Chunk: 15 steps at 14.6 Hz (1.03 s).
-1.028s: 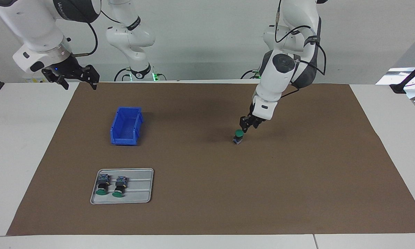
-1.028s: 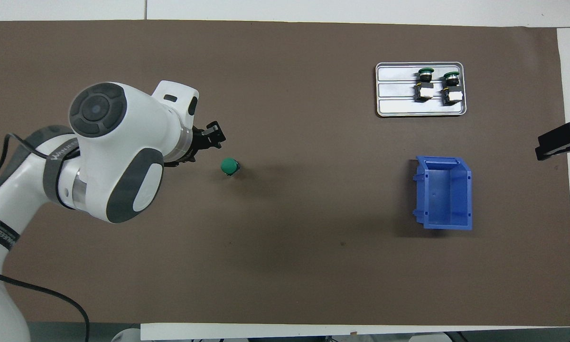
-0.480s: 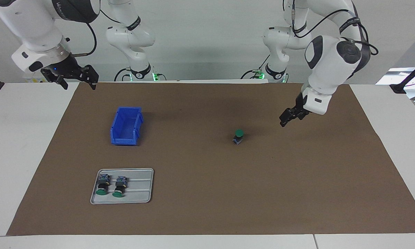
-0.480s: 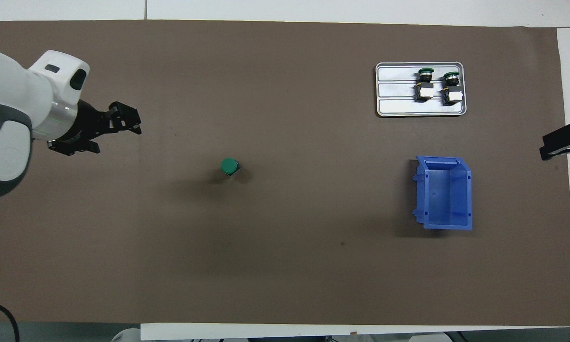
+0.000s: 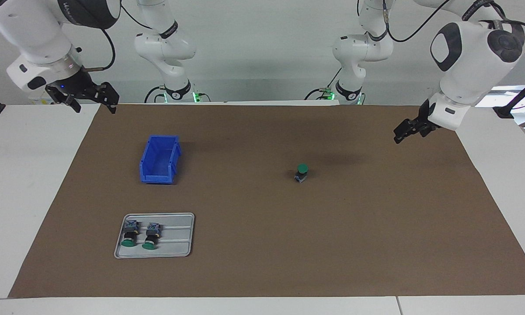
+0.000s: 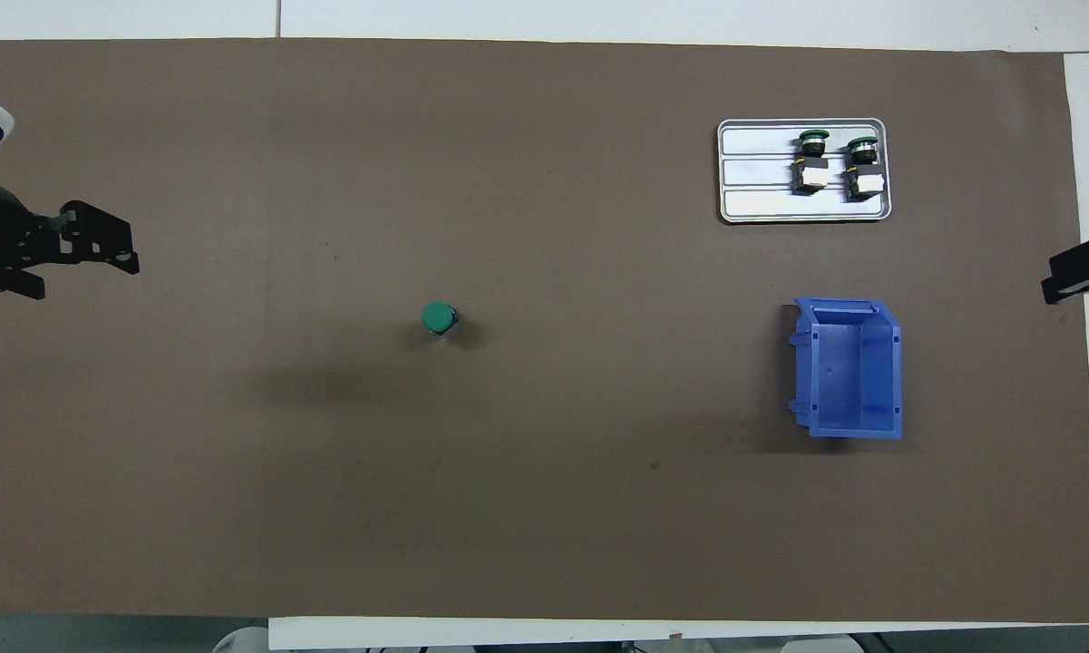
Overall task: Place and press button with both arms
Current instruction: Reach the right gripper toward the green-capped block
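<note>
Left gripper (image 5: 405, 131) has withdrawn up and away from green button (image 5: 302, 172), jaws wide open, empty. Button stands upright on counter (image 5: 262, 245), nearer left gripper; right gripper (image 5: 90, 99) waits spread wide.

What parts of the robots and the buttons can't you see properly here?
- Right gripper: overhead view, cut off by the picture's edge.
- Left gripper: overhead view, its arm cut off by the edge.
- Standing button: overhead view, its green cap hides the body.
- Two buttons in the tray: facing view, too small for details.
</note>
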Tool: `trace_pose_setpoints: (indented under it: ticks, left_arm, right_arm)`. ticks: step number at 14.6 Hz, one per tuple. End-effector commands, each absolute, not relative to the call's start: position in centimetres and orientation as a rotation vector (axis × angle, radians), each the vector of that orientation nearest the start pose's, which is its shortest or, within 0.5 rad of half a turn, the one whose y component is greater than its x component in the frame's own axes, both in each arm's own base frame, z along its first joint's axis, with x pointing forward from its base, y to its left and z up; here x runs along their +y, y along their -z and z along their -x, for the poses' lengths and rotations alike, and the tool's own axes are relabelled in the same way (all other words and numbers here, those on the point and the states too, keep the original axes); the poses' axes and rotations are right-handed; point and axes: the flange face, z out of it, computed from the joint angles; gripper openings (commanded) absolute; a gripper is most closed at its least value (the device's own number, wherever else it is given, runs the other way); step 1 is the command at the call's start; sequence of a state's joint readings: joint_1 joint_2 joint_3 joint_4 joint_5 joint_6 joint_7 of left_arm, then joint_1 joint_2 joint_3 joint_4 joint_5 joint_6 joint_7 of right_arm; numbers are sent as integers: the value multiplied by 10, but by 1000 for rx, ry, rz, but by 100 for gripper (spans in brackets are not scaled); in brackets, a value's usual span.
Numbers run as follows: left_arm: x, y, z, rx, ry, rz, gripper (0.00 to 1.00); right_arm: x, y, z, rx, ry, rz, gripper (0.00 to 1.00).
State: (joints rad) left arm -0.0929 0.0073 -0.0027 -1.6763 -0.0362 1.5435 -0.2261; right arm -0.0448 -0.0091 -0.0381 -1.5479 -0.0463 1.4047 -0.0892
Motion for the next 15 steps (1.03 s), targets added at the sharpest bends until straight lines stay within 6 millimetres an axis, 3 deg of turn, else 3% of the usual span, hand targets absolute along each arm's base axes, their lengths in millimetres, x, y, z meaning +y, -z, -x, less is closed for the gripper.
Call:
trace_pose_setpoints:
  ticks: [1, 2, 3, 5, 10, 12, 14, 15]
  left_arm:
    - [-48, -598, -542, -114, -258, 3124, 100]
    - [-44, -600, -539, -111, -270, 3122, 100]
    - [-43, -602, -538, -82, -264, 3102, 100]
    - [-38, -599, -529, -26, -310, 3068, 100]
    - [-28, -604, -532, -69, -269, 3088, 100]
    - [-28, -605, -532, -67, -261, 3086, 100]
    - [-27, -610, -532, -70, -242, 3088, 100]
    - [-28, -611, -532, -70, -240, 3087, 100]
  right_arm:
    - [-39, -628, -538, -10, -108, 3102, 99]
    - [-18, -620, -549, -54, -116, 3103, 99]
    - [13, -628, -556, -67, -88, 3107, 99]
    - [88, -619, -574, 65, -106, 3113, 99]
    - [282, -554, -622, 491, -93, 3028, 99]
    - [343, -523, -625, 673, -63, 2969, 99]
    - [402, -473, -613, 752, -78, 2961, 99]
    - [420, -456, -609, 770, -83, 2956, 99]
